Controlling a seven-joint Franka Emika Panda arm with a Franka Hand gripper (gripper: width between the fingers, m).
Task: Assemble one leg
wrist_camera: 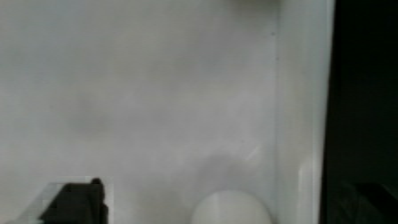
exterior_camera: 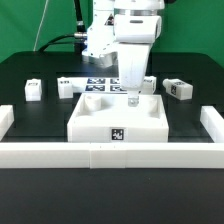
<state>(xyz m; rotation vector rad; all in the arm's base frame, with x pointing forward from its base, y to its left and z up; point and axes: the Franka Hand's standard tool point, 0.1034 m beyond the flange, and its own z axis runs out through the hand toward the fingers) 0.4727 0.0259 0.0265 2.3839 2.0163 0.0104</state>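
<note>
The large white square panel [exterior_camera: 117,118] lies in the middle of the table, with a tag on its front face. My gripper [exterior_camera: 132,94] is lowered onto its far right part, over the panel's far wall, beside its built-in corner post. In the wrist view the panel [wrist_camera: 143,100] fills the picture. One dark finger [wrist_camera: 75,200] stands apart from the panel's rounded white corner post, with a gap between them. The other finger cannot be told from the dark table. The gripper [wrist_camera: 210,212] looks open.
Loose white legs lie behind the panel: two at the exterior view's left [exterior_camera: 33,90] [exterior_camera: 66,87] and two at its right [exterior_camera: 178,88]. The marker board [exterior_camera: 100,82] lies behind the panel. Low white walls [exterior_camera: 110,155] border the table at the front and sides.
</note>
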